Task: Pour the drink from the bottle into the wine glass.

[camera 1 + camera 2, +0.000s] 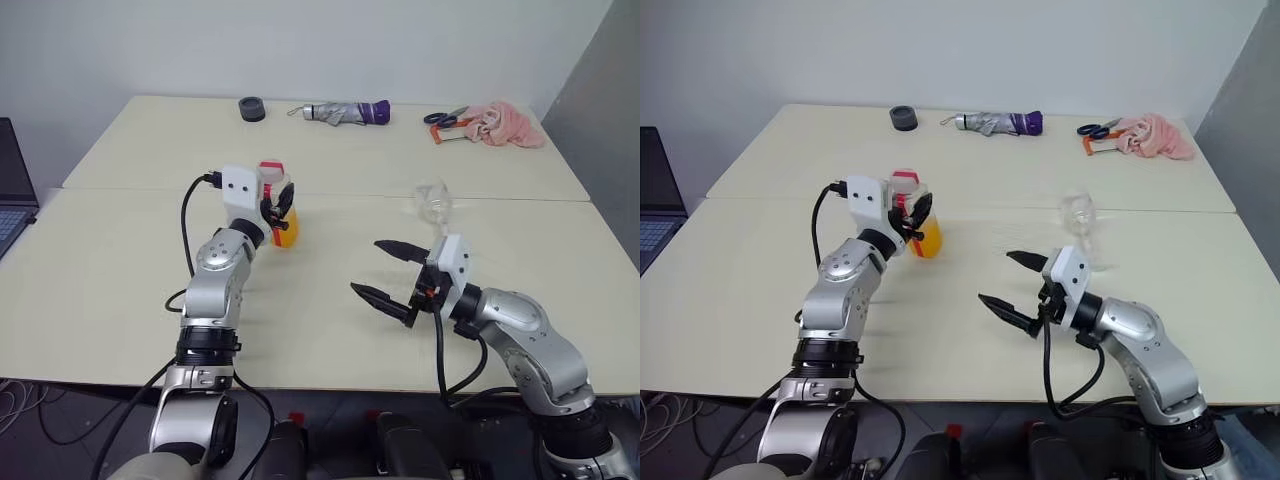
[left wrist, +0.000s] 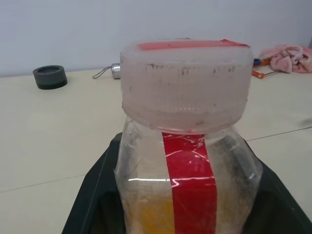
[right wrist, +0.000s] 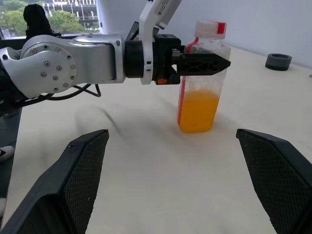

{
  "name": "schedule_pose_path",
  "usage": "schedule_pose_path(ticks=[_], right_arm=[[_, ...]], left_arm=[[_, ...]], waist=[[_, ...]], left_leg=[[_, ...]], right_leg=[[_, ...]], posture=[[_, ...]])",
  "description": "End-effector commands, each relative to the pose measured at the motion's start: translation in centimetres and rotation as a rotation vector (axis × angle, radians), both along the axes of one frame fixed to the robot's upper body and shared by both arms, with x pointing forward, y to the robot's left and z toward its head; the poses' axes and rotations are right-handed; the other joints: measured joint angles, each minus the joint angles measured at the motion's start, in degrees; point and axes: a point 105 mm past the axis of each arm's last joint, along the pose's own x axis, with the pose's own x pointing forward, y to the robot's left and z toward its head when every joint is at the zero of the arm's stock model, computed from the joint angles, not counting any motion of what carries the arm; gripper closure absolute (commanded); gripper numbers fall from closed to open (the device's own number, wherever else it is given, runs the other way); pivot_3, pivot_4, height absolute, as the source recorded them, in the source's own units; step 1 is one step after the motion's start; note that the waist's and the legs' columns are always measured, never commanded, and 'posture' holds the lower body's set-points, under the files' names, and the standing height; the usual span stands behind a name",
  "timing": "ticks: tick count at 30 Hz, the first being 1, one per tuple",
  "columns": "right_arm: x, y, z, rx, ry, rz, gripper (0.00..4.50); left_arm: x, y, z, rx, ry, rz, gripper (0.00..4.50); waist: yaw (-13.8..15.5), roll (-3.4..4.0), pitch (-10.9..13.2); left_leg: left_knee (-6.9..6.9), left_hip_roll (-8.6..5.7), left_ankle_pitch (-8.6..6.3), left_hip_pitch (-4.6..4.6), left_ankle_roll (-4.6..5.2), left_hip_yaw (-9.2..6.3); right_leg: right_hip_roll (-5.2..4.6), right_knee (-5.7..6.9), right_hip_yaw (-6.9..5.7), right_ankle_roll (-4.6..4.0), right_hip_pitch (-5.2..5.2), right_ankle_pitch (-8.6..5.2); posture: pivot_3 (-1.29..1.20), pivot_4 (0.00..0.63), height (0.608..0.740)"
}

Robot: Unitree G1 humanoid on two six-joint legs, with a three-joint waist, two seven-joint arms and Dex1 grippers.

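Left tool (image 3: 202, 62) clamped on the bottle (image 3: 201, 83) just below its cap, upright on the counter (image 1: 120, 270) (keeps the drink (image 3: 197, 111) in). Right tool (image 1: 388, 273) wide open, empty; wine glass (image 1: 433, 203) just beyond it.

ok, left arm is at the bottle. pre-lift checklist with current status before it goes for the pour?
1. Left gripper shut on the bottle: ok, jaws clamp its upper body just under the cap.
2. Bottle upright on the table: ok.
3. Cap off for pouring: not ok, it sits on the neck.
4. Drink level: ok, it fills roughly the lower half.
5. Wine glass upright and apart from both arms: ok, it stands beyond the right gripper.
6. Right gripper free: ok, jaws wide open, nothing between them.
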Motion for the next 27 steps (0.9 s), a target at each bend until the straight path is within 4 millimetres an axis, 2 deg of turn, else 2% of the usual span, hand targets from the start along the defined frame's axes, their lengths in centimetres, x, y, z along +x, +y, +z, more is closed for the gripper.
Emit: schedule_pose_path(ticks=[1,27], right_arm=[[0.1,-0.4,1.4,0.030,-0.050,-0.019,0.00],[0.3,-0.8,2.1,0.048,-0.073,-0.051,0.00]], left_arm=[[-0.6,-0.7,2.7,0.007,-0.106,-0.038,2.55],[-1.4,-2.5,2.9,0.014,-0.119,-0.161,2.56]], waist=[[0.0,0.00,0.0],[0.0,0.00,0.0]], left_leg=[[0.00,0.00,0.00,0.00,0.00,0.00],[0.00,0.00,0.00,0.00,0.00,0.01]], right_leg=[[0.00,0.00,0.00,0.00,0.00,0.00],[0.00,0.00,0.00,0.00,0.00,0.00]], posture=[[0.00,0.150,0.740],[0.00,0.150,0.740]])
